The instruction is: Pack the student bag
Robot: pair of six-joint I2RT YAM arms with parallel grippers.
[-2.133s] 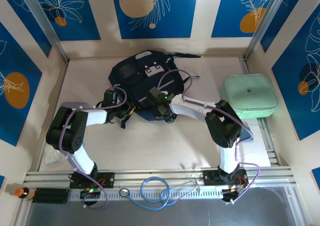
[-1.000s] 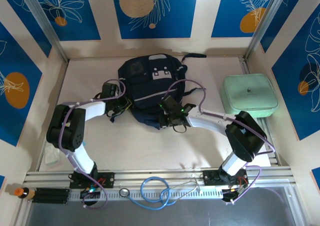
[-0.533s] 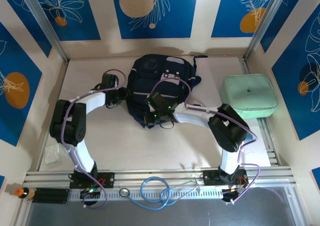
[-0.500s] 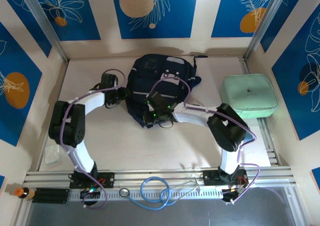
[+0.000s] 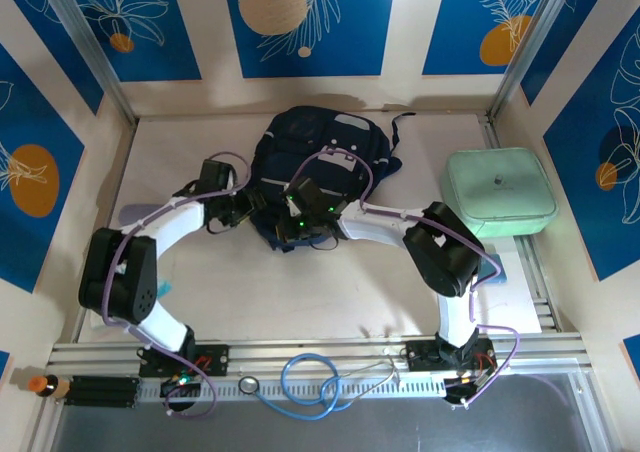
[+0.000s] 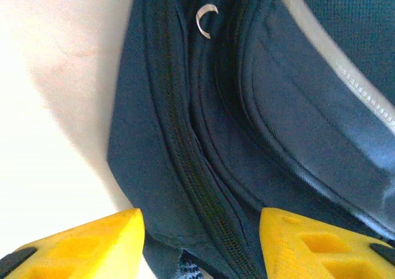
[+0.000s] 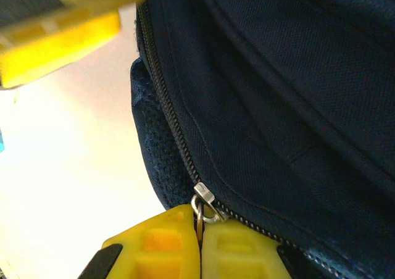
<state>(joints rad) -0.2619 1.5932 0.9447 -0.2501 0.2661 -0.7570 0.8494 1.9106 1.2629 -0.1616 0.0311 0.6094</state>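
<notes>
Pale counter (image 5: 300, 282) | bag (image 5: 330, 142) lies on it | left hand (image 6: 199, 224) spread at bag edge | right hand (image 7: 200, 228) pinching zip pull (image 7: 207, 206)

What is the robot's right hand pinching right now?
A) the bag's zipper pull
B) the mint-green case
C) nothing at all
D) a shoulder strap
A: in the right wrist view, the right hand is shut on the metal zipper pull of the student bag.

No readable txt, labels or nos. on student bag (image 5: 290, 144).
</notes>
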